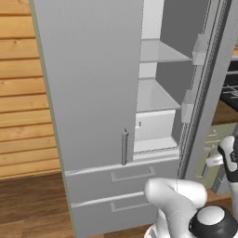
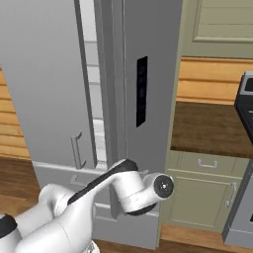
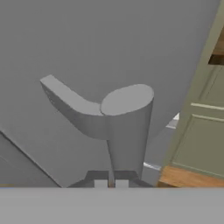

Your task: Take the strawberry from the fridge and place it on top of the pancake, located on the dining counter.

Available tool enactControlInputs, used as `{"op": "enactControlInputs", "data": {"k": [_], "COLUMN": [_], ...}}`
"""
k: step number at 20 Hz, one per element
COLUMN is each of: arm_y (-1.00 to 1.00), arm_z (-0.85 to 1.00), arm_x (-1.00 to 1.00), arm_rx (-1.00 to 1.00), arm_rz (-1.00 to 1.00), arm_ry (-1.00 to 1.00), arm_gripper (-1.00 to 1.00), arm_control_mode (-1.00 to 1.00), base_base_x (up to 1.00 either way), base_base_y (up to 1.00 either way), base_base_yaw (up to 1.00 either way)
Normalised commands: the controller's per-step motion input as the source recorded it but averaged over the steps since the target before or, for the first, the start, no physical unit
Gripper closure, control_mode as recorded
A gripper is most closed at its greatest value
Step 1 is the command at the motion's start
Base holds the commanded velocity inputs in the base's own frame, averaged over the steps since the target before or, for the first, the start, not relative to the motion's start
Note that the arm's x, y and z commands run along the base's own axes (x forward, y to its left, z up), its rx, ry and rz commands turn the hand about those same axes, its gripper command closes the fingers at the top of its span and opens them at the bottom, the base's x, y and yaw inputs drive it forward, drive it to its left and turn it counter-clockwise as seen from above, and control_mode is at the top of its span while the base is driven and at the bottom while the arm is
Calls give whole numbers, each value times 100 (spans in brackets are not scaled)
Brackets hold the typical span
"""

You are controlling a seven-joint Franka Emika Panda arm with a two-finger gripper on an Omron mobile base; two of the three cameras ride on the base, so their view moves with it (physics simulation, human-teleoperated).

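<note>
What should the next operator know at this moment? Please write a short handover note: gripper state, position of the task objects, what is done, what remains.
Gripper: fingertips close together partway down the right door's bar handle; whether it grips cannot be told.
Fridge: right door swung partly open, left door shut; pale inner shelves visible through the gap.
Done: fridge door opened partway.
Left: find the strawberry inside, pick it, drive to the dining counter, set it on the pancake.

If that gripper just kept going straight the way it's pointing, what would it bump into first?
Probably the fridge door handle: it sits right ahead of the gripper, seemingly between its fingertips already, with the grey door behind.
</note>
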Motion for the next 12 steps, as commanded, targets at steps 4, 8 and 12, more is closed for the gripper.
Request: {"op": "enactControlInputs", "data": {"k": [4,8,12], "arm_y": [-55,-35,-4], "arm_z": [16,48,60], "arm_x": [-20,-25,-54], "arm_rx": [8,0,-8], "arm_rz": [0,-2,-10], "arm_ry": [-6,2,12], "arm_gripper": [-100,-100,-100], "arm_control_mode": [-100,-100,-100], "base_base_x": [0,0,0], "base_base_y": [0,0,0], "base_base_yaw": [0,0,0]}}
